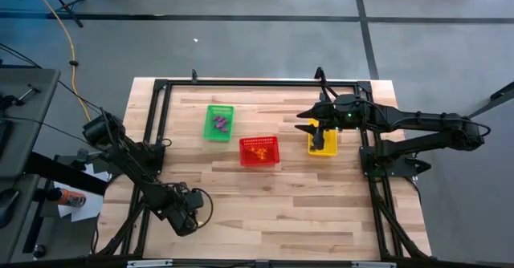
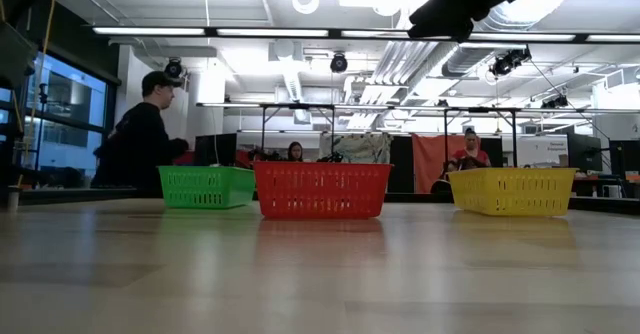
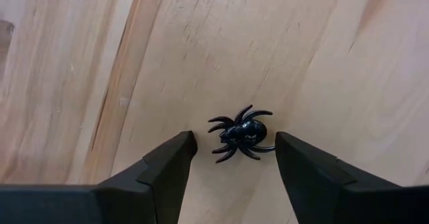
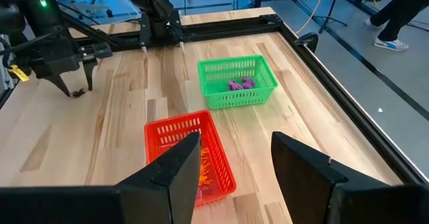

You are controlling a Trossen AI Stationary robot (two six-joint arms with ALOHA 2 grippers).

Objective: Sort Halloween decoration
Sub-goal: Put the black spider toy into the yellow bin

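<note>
A small black spider trinket (image 3: pixel 240 133) lies on the wooden tabletop (image 3: pixel 201 43), between the spread fingers of the left hand (image 3: pixel 234 158), which do not touch it. Purple trinkets (image 4: pixel 240 84) sit in the green basket (image 4: pixel 237 82), orange ones (image 1: pixel 259 150) in the red basket (image 1: pixel 259 151). The right hand (image 4: pixel 234 163), fingers apart and holding nothing, hovers above the yellow basket (image 1: pixel 322 145).

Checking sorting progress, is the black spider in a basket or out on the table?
Out: the black spider lies on bare table between the left hand's open fingers.
</note>
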